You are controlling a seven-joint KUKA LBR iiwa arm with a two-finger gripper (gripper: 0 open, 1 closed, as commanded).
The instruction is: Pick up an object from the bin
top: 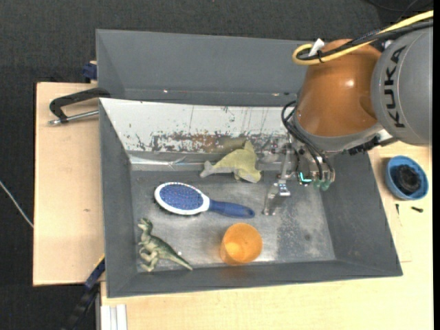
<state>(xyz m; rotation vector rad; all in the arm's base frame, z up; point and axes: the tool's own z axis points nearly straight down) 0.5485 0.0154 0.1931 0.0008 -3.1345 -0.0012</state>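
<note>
My gripper hangs in the right half of the bin, under the arm's orange cover, over bare floor. Just to its left, against the back wall, lies a pale yellow-green toy shark, apart from the gripper. A blue hairbrush with a white rim lies left of the gripper, and its handle points toward it. An orange cup stands in front of the gripper and a little left, near the front wall.
A green toy dinosaur lies in the bin's front left corner. Bare floor stretches to the right of the gripper as far as the right wall.
</note>
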